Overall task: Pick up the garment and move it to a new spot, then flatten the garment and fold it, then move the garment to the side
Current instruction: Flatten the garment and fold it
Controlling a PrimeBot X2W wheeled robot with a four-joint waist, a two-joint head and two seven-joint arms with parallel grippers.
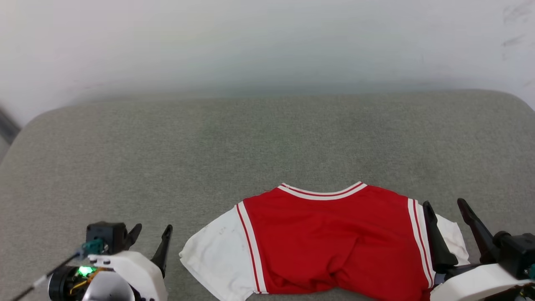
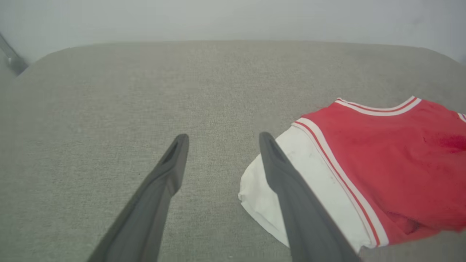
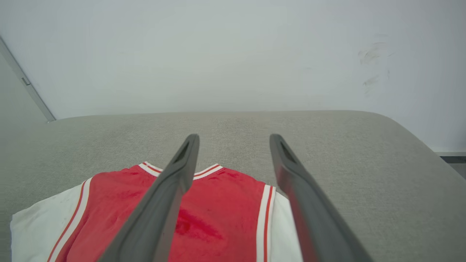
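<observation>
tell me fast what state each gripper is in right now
left gripper: open, empty, by a sleeve of the red jersey
right gripper: open, empty, over its other sleeve

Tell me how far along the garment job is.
Partway, apparently: the garment lies spread out on the grey cushion, sleeves out. In hand: nothing; the left gripper beside one sleeve and right gripper over the other have open, empty fingers. Left: folding and moving it aside.
</observation>
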